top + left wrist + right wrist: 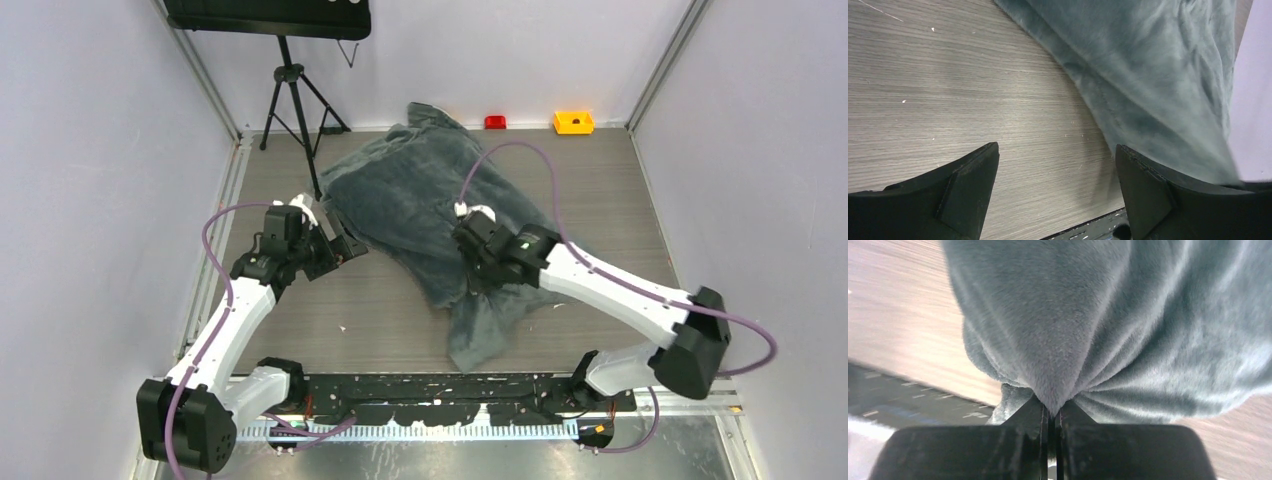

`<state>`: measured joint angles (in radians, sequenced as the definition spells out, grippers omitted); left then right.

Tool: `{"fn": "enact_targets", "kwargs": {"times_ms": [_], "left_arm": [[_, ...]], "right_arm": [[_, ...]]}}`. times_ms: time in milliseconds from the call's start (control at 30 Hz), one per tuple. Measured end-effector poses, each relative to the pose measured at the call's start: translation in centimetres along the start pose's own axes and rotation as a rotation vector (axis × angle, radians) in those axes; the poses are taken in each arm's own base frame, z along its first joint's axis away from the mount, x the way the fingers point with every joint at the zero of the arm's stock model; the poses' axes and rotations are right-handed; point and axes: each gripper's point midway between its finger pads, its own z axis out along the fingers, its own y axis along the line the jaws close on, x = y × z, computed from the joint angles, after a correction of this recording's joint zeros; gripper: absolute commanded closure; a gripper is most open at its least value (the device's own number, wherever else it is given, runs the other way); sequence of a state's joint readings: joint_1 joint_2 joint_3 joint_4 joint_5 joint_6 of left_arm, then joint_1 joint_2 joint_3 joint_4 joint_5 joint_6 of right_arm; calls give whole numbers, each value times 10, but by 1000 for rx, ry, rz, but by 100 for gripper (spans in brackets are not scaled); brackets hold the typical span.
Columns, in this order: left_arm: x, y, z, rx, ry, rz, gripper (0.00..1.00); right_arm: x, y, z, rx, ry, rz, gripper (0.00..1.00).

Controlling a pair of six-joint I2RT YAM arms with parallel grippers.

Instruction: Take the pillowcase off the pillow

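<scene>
Pillowcase (pixel 420 190): dark grey plush, heaped from the far edge of the table through its middle; a narrower tail is laid toward the near edge, right of centre.
Right gripper (pixel 1050 412): pressed together on a fold of the pillowcase. Fabric is gathered into pleats that fan out from the pinch. The pinch is placed on the near part of the heap, about mid-table.
Left gripper (pixel 1057 152): spread wide, nothing held between the fingers. It is positioned at the heap's left edge, toward the table's left edge. Bare tabletop is seen through the gap. The plush edge is seen just beside one finger; contact cannot be told.
Table (pixel 380 320): grey wood-grain top, dotted with small white specks.
Tripod (pixel 290 100): black, stood at the far left corner, one leg close to the heap.
Red block (pixel 495 122): set at the far edge, near the heap's far tip.
Yellow block (pixel 573 122): set at the far edge, right of the red block, apart from the fabric.
</scene>
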<state>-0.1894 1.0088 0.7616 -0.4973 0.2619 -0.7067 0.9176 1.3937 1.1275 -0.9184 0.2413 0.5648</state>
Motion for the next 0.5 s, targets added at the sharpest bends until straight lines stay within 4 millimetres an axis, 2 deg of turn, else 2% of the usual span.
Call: {"fn": "enact_targets", "kwargs": {"times_ms": [133, 200, 233, 300, 333, 433, 500], "left_arm": [[0, 0, 0, 1, 0, -1, 12], [0, -1, -1, 4, -4, -1, 12], [-1, -2, -2, 8, -7, -1, 12], [-2, -6, -7, 22, -22, -7, 11], [-4, -9, -11, 35, -33, -7, 11], [-7, -17, -21, 72, -63, -13, 11], [-8, -22, -26, 91, -76, -17, 11]], "right_arm": [[-55, 37, -69, -246, -168, 60, 100], [-87, 44, -107, -341, -272, 111, 100], [-98, 42, -120, -369, -308, 141, 100], [-121, 24, -142, -418, -377, 255, 100], [-130, 7, -147, -422, -399, 333, 100], [-147, -42, -144, -433, -437, 570, 100], [-151, -69, -131, -462, -431, 731, 100]]}}
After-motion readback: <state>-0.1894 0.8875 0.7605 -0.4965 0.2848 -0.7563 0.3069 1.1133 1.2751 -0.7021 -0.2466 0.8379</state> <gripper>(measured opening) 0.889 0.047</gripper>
